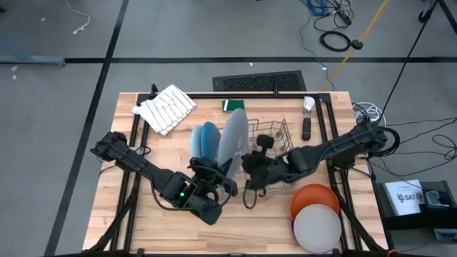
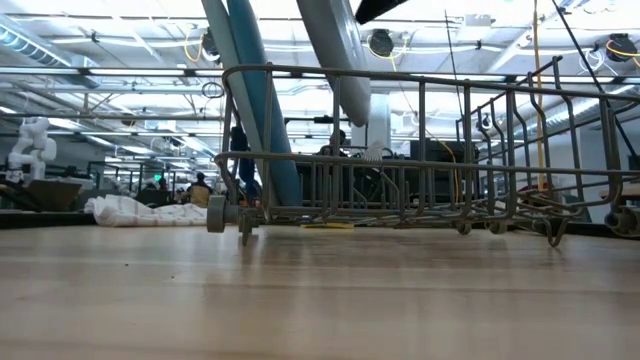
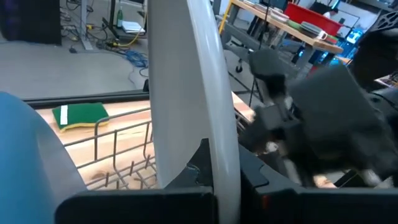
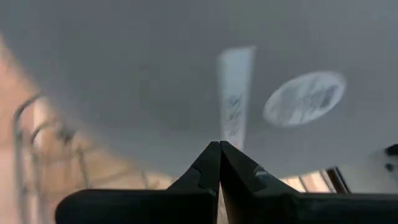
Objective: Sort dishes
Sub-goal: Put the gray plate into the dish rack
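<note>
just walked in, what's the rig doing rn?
Sorting dishes into the wire rack. The left tool is shut on the rim of the grey plate, holding it on edge at the rack's left end, beside two blue plates already standing there. The right tool is shut, right up against the grey plate's face. An orange plate and an off-white plate lie on the table to the right.

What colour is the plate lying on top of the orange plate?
Off-white; the top plate shows best in the high view, over the orange plate.
</note>
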Robot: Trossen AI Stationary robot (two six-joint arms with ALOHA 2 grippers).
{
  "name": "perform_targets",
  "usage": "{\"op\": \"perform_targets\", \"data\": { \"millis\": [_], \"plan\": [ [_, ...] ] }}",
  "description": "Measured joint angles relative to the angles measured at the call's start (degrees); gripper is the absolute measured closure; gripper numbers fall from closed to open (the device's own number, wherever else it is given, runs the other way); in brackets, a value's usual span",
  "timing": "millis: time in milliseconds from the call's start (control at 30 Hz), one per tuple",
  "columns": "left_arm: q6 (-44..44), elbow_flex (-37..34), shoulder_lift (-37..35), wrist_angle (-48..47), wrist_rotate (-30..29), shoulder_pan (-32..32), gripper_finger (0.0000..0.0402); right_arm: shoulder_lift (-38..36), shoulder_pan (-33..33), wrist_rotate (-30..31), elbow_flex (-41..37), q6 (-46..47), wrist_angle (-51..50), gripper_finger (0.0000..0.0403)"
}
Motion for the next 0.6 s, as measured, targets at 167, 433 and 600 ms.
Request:
{"op": "perform_targets", "data": {
  "millis": [167, 433, 600],
  "plan": [
    [-0.59, 0.0, 0.85, -0.28, -0.58, -0.07, 0.0391, -0.87, -3.17, -0.31, -2.78, -0.25, 6.57, 0.0403],
    [-4.15, -0.02, 3.55, -0.78, -0.84, 0.07, 0.0392, -0.74, -8.89, -9.76, -3.02, -2.9, 5.53, 0.0403],
    [-8.45, -0.06, 5.43, -0.72, -0.76, 0.02, 0.0392, -0.67, -11.06, -13.3, -3.02, -4.8, 3.98, 0.0403]
  ]
}}
